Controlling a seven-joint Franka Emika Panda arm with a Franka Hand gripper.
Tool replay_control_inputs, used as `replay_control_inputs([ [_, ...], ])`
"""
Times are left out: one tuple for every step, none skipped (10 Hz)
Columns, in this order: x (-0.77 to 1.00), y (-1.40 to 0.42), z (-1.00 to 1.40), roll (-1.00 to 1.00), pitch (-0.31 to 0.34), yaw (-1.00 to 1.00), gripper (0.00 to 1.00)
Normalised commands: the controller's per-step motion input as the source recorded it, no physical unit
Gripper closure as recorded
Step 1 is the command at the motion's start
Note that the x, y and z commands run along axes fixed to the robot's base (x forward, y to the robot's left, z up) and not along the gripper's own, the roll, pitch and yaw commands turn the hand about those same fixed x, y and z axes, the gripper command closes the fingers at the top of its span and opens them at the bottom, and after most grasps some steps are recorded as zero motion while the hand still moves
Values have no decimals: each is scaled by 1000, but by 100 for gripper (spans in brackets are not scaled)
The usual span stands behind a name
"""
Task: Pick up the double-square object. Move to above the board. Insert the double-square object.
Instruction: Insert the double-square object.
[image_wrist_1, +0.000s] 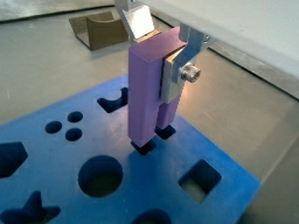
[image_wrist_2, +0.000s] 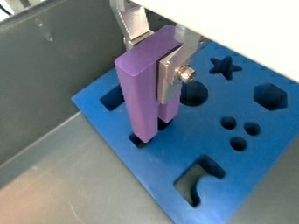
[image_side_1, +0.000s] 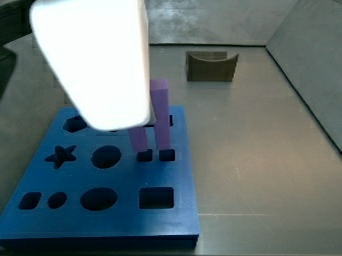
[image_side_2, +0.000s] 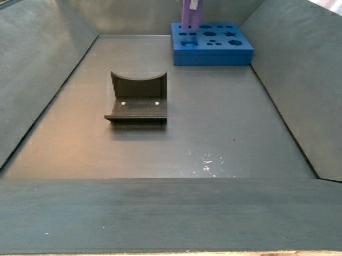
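Grey tray floor (image_side_2: 201, 130), smooth, dull sheen, w/ sloped grey walls on all sides. Largest item: one flat bright-blue rectangular board (image_side_1: 114, 205), matte foam-like look, lying near a far end wall in a side view (image_side_2: 214, 45). It has many cutouts: star, hexagon, several circles, squares, one notched shape. Next: one dark olive U-shaped block (image_side_2: 138, 100), matte, lying on the floor well apart from the board; also seen in another side view (image_side_1: 210, 66). Then one slender light-purple double-square peg (image_wrist_1: 155, 87), smooth plastic-looking, two joined square prongs, upright, prong tips at a pair of small square holes in the board, also seen in a wrist view (image_wrist_2: 146, 83). Hand (image_wrist_1: 162, 54) sits above the board, silver plate fingers (image_wrist_1: 177, 70) clamped on the peg's upper part.
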Motion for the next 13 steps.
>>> replay_control_inputs([
  [163,-171,-334,0,0,-137,100],
  [151,-17,-231,29,0,-166,100],
  [129,0,-146,126,6,-146,100],
  [14,0,-126,237,0,-86,100],
  [-23,-34,-154,266,0,-17,100],
  [-49,-40,-180,217,-26,-9,100],
  [-20,-20,-206,197,-26,0,100],
  [0,-49,-209,114,-46,0,100],
  [0,-71,-189,49,-26,-3,100],
  [0,-111,-194,37,-11,-20,100],
  [97,-134,-183,0,0,-49,100],
  [117,-94,-191,0,0,-54,100],
  [126,0,-209,0,0,-37,100],
])
